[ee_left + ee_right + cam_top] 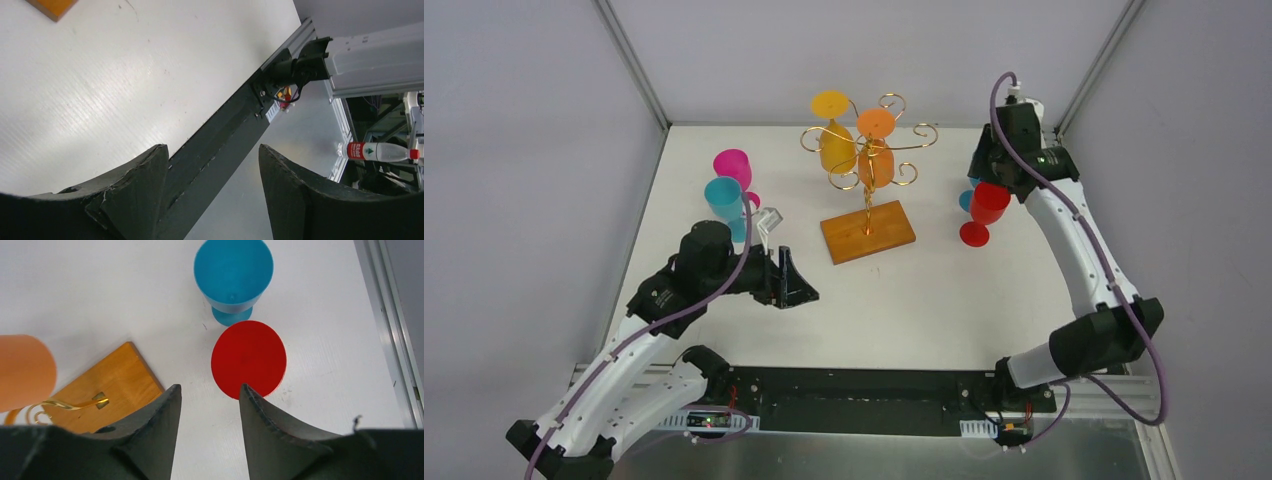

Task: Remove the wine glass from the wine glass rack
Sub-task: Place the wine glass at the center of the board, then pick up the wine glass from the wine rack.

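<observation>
Right fingers point(987, 172) parted, empty, over red glass point(248, 359) standing on bench point(924, 300) right of mid-bench wine glass rack point(867, 232). Best to lift straight up, clipping neither it nor blue glass point(233, 270). Left fingers point(792, 285) wide, empty. One rack; two hang, yellow glass point(835, 148) and orange glass point(876, 160); four stand, counting pink glass point(734, 166) and cyan glass point(722, 198).

Your white table point(924, 300) holds the wood-based gold wire rack point(867, 232); left of it, a pink goblet point(734, 166) and a cyan goblet point(722, 198); right of it, a red goblet point(990, 200) and a blue goblet point(233, 270)
</observation>
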Tool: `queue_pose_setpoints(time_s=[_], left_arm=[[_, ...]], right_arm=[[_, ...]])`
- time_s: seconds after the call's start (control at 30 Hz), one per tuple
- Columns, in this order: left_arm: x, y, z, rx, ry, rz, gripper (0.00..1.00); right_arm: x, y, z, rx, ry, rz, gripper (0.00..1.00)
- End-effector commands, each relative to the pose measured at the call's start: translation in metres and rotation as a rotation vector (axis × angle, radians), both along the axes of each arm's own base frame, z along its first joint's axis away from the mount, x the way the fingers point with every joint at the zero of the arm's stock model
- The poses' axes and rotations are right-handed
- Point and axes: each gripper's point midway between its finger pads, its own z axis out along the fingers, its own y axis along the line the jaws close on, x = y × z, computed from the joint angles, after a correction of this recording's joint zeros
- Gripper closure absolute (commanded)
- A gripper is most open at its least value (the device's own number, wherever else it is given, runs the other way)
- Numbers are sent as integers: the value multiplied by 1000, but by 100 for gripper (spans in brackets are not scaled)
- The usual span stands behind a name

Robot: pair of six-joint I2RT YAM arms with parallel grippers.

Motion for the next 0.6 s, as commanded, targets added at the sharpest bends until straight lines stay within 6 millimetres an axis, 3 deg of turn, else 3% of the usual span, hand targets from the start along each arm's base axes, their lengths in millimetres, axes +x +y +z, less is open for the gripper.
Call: queue_pose_setpoints(time_s=[0.0,0.33,0.43,0.57], left_arm=[[19,-5,34,-21,-40,54,32],[42,-20,122,-88,-113,33,32],[56,-21,151,-118,-135,52,32],[88,-16,172,-145,-124,107,32]], right_arm=[[-25,5,42,88,-117,29,50],[-60,28,72,243,-192,134,46],[-69,40,80,316,-215,170,46],[-85,63,100,440,-254,259,45]])
